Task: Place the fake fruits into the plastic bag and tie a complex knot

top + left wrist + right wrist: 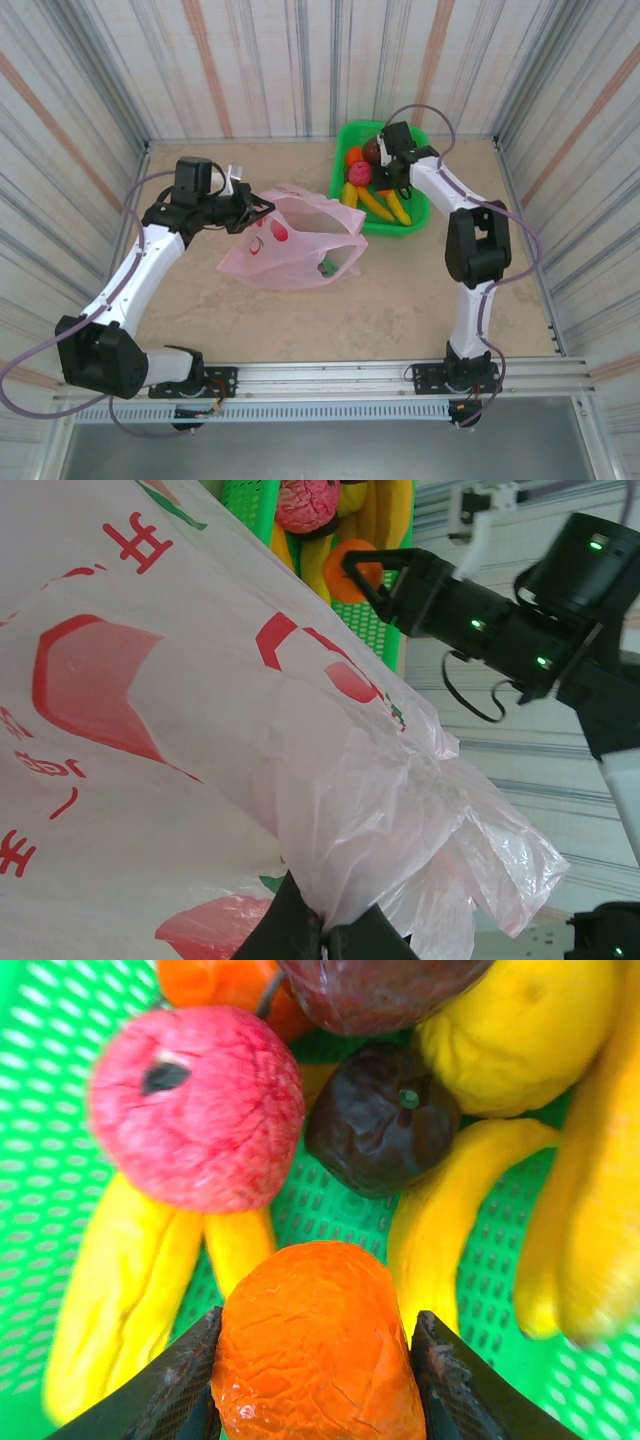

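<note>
left pincer [322, 942] clenched on a gathered fold of the plastic bag [290, 245], film pinched between its dark fingers. bag spreads on the tabletop [400, 300] just right of that pincer, mouth edge lifted toward it, rest slumped low. film is thin, translucent pink and crinkled, with big red printed marks [90, 680]. a green piece [327, 266] shows through the film at the corner far from the pincer. bare tabletop lies on the near side of the bag, down to the arm bases. striped wall panels [300, 60] close in on three sides.

right pincer [318, 1325] is down inside the basket [345, 135], grasping the orange fruit [310, 1380], both black fingers against its sides. orange fruit is oval, glossy, wrinkled skin. just past the fingertips, ahead-left: red-pink fruit [195, 1110], round, rough, dark dimple. ahead-right: dark maroon fruit [380, 1120], shrivelled, small green stem spot. smooth curved yellow bananas [440, 1230] lie on both sides of the fingers, packed close, so there is little free room around the pincer. basket is rigid bright green plastic with a perforated mesh floor and a raised rim, sitting by the back wall. bag's right edge is just beside the basket's near left corner. the two pincers are well apart, with the bag between them.
</note>
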Robot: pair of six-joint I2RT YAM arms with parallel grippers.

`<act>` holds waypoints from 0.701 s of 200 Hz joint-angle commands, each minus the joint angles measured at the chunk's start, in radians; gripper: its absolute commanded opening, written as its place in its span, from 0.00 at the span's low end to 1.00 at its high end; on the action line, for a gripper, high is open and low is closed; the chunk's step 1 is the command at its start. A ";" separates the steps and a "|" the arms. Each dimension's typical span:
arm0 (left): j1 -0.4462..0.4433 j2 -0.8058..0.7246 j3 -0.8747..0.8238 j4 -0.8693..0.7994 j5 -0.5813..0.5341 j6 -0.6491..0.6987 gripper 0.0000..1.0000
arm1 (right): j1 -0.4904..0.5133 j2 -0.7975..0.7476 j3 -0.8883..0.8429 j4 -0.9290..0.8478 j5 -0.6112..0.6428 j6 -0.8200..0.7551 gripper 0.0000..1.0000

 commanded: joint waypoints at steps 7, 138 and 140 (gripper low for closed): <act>0.012 0.006 0.027 -0.004 0.021 0.023 0.00 | -0.001 -0.206 -0.104 0.030 -0.048 0.031 0.44; 0.011 0.007 0.016 0.002 0.023 0.035 0.00 | 0.369 -0.752 -0.300 0.054 -0.301 0.199 0.43; 0.012 0.006 0.016 0.002 0.023 0.035 0.00 | 0.381 -0.748 -0.297 0.057 -0.300 0.199 0.43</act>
